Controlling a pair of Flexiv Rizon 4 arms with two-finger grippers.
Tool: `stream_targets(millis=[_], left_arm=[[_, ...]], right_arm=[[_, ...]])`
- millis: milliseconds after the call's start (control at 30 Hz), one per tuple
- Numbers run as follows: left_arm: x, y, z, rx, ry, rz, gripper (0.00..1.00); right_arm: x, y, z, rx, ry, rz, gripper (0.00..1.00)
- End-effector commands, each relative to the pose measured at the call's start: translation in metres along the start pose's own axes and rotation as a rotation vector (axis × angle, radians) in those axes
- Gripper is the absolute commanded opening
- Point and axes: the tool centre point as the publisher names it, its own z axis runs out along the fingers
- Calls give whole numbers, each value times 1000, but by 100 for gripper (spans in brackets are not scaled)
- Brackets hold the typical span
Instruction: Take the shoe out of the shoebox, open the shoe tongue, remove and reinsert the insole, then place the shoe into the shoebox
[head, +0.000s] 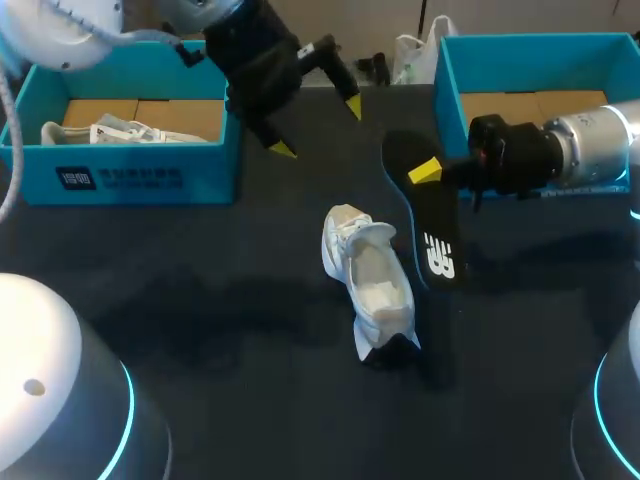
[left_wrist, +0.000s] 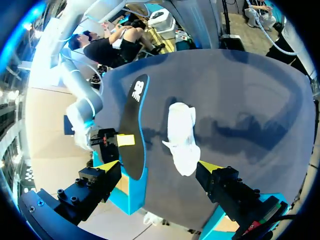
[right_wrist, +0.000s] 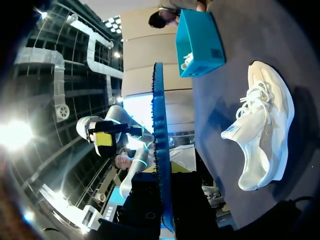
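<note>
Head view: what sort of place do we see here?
Probably a robot test bench, not a shop: a white shoe is on a dark table, the right gripper holds a black insole beside it, the left gripper hangs open, and blue shoeboxes stand at the back.

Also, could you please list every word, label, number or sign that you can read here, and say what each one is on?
On the insole: a white logo mark near one end, a symbol with no readable word.
On the left shoebox: dark print on its front wall, too blurred to read.
On the shoe: a small bluish mark on its side, too small to read.
No numbers or signs are legible.
</note>
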Motion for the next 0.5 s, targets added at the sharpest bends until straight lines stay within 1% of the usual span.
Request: stream_targets(millis=[33,233,267,333,400,433,467,500], left_arm=[[4,-1,1,-2,-115,2,100],[4,-1,1,-2,-115,2,100],[11,1,9,21,-165,-7,100],[15,3,16,19,-237,5,100],[18,4,24,27,-338,23,100],[19,4,25,48,-354,-6,100],[19,5,26,51,-396,12,100],[19,5,27,44,-413,24,100]], right_arm=[[-5,2,2,27,3,14,0],[-7,4,4,21,7,10,0],[-7,4,4,17,11,9,0],[-8,4,5,15,14,16,0],[-8,5,5,13,20,20,0],[-8,5,6,11,23,18,0],[-8,6,6,10,25,18,0],[-8,6,5,9,25,18,0]])
